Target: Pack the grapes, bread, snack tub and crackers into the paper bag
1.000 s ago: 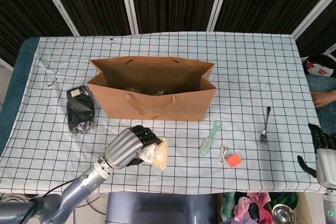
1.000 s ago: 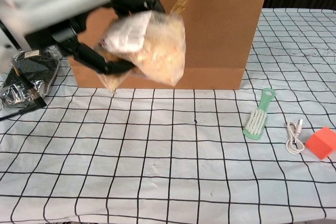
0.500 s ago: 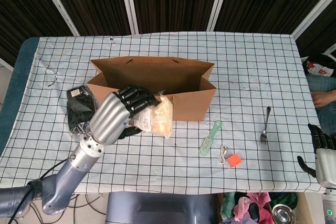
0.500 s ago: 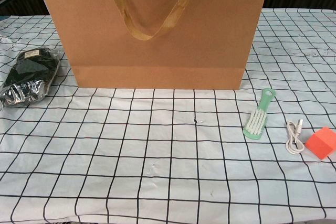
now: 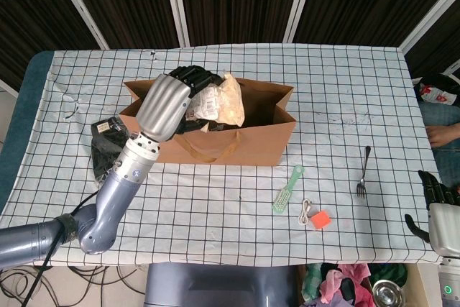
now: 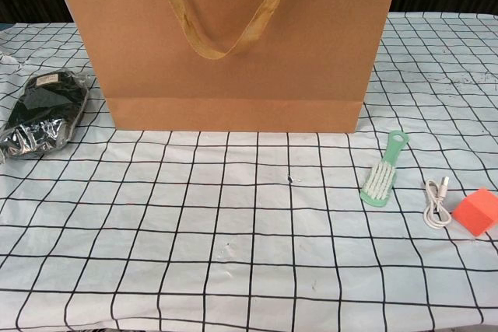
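Note:
In the head view my left hand [image 5: 169, 100] grips a clear bag of pale bread [image 5: 224, 101] and holds it over the open top of the brown paper bag [image 5: 251, 139]. The bag stands upright mid-table, and some dark contents show inside it. In the chest view only the bag's front wall [image 6: 233, 44] and handle show. A dark packet in shiny wrap [image 5: 109, 150] [image 6: 43, 110] lies on the cloth left of the bag. My right hand [image 5: 437, 203] hangs at the table's right front corner, fingers apart and holding nothing.
A green brush [image 5: 287, 188] [image 6: 383, 170], a white cable [image 5: 306, 212] [image 6: 436, 204] and an orange block [image 5: 320, 219] [image 6: 476, 211] lie right of the bag's front. A fork [image 5: 364, 172] lies further right. The checked tablecloth [image 5: 215, 206] covers the table.
My left hand has lifted the bread bag from low in front of the paper bag up and back over its opening. The right hand has hardly moved.

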Tool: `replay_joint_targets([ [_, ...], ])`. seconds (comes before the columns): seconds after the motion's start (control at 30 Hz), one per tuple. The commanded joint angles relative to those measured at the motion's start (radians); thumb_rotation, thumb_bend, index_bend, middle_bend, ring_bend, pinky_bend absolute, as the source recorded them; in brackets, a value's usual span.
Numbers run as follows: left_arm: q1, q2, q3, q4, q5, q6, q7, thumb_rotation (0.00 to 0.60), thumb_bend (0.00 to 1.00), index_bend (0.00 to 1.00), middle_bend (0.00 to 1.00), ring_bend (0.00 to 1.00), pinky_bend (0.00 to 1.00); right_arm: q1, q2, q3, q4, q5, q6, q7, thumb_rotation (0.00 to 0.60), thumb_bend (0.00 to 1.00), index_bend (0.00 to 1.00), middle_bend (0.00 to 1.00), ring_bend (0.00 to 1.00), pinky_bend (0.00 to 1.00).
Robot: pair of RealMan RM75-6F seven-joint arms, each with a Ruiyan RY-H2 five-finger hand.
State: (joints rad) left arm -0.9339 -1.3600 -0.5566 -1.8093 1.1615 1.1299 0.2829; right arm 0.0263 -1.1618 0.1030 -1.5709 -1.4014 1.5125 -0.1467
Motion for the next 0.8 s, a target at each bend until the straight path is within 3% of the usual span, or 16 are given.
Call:
replay_joint_targets([
  [0.03,-0.023,-0.02,0.003,0.052,-0.035,-0.008,-0.009,0.6,0.4,0.36,0.41,0.29,0.38,0.0,0.0,0.001,0.0,0.001,0.001,0.0,0.6,0.22,0.01,0.1,0.18,0.19],
  [0.17,-0.029,-0.016,0.024,0.061,-0.087,-0.025,0.011,0.6,0.32,0.28,0.34,0.22,0.35,-0.003,0.002,0.005,0.001,0.005,0.006,0.004,0.6,0.22,0.01,0.1,0.18,0.19],
  [0.33,-0.047,0.031,0.046,0.025,-0.224,-0.065,0.122,0.6,0.09,0.13,0.15,0.01,0.21,-0.002,0.002,0.004,0.001,0.009,0.0,0.008,0.6,0.22,0.01,0.1,0.18,0.19],
  [0.43,-0.052,0.05,0.05,-0.001,-0.239,-0.065,0.135,0.6,0.03,0.12,0.1,0.0,0.15,-0.001,0.001,0.003,0.001,0.006,-0.002,0.008,0.6,0.22,0.01,0.1,0.18,0.19],
  [0.63,-0.045,0.086,0.043,-0.055,-0.214,-0.02,0.141,0.6,0.02,0.12,0.1,0.0,0.12,-0.002,0.001,0.003,-0.002,0.002,0.003,0.008,0.6,0.22,0.01,0.1,0.18,0.19],
  [0.8,0.017,0.151,0.049,-0.166,-0.142,0.084,0.159,0.6,0.06,0.13,0.11,0.0,0.13,-0.004,0.004,0.004,-0.004,-0.001,0.01,0.011,0.6,0.22,0.01,0.1,0.18,0.19],
])
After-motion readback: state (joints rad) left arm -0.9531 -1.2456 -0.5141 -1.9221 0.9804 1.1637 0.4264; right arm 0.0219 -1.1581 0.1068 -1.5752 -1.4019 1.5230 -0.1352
